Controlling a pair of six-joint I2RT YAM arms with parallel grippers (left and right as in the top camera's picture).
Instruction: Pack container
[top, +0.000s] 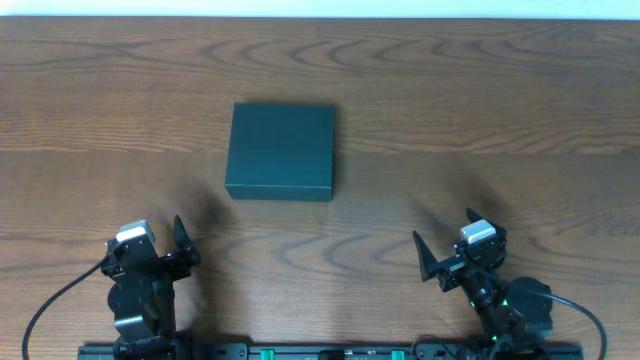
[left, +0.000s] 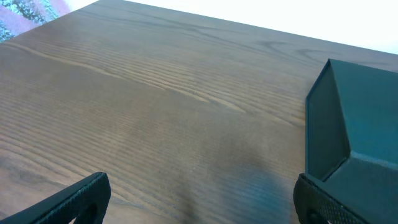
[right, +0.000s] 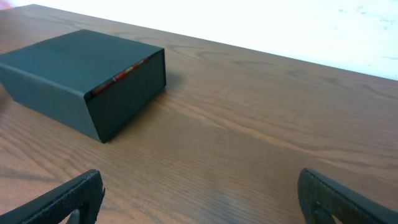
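Looking down from overhead, we see the container (top: 281, 152) sitting flat on the wooden table (top: 480, 110), near the middle and a little to the left, with its lid down and its dark grey-green top facing up. It lies well beyond both arms, which sit at the near edge of the table. The left gripper (top: 150, 235) is nearest the box's left corner and the right gripper (top: 445, 230) is off to its right; neither touches it. In the left wrist view we find the left gripper (left: 196, 208) with its jaws spread wide, one dark finger (left: 71, 200) at the bottom left of the frame and the other at the bottom right. Only bare wood lies between them, and the container (left: 360, 124) stands ahead on the right. In the right wrist view the right gripper (right: 202, 205) is likewise wide apart and has hold of nothing. There the container (right: 68, 68) stands ahead to the left, apart from the fingers (right: 62, 202). Along the seam under the lid, on the side facing this camera, we notice a thin reddish-orange sliver, though we cannot tell what it is.
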